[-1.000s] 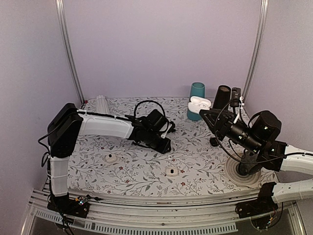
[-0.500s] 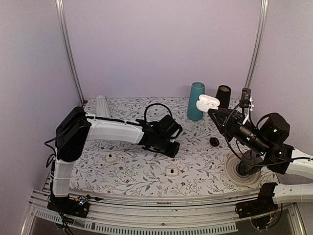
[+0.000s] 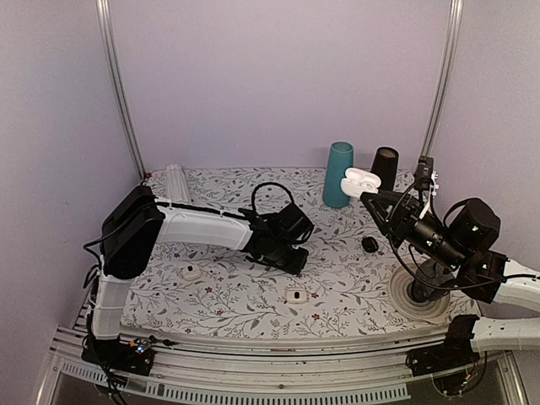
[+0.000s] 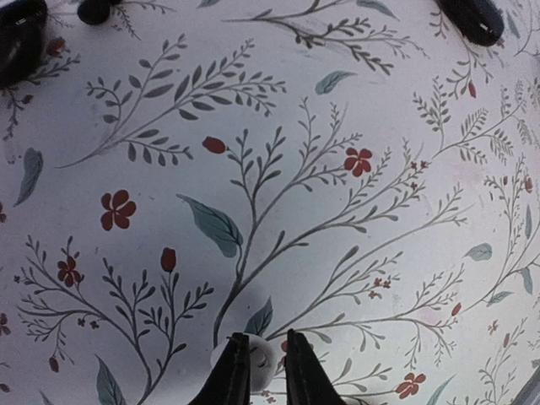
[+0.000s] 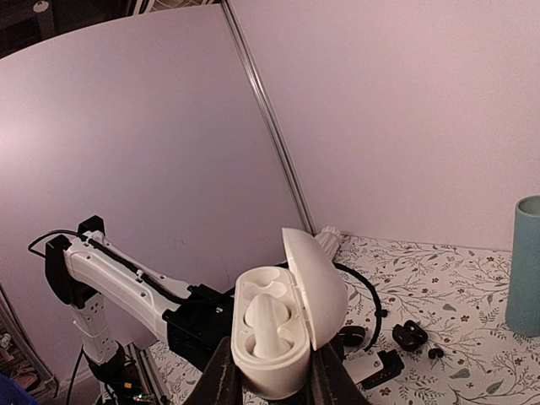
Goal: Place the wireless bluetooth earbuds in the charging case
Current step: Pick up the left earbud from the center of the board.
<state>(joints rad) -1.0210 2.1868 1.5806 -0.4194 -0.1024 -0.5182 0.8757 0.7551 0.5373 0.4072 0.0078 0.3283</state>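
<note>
The white charging case is held up in the air with its lid flipped open, and my right gripper is shut on its body. One white earbud sits in a socket of the case; the socket beside it is empty. From above, the case hangs over the table's back right at the tip of my right gripper. My left gripper is down at the cloth mid-table. In the left wrist view my left gripper has its narrow jaws part open around a second small white earbud lying on the cloth.
A teal cup and a black cylinder stand at the back. Two small white pieces lie near the front. A small black piece and a round pale disc lie at the right, and a white ribbed object at the back left.
My left gripper came down toward the cloth and its jaws narrowed onto the earbud. My right gripper carried the open case to the right.
</note>
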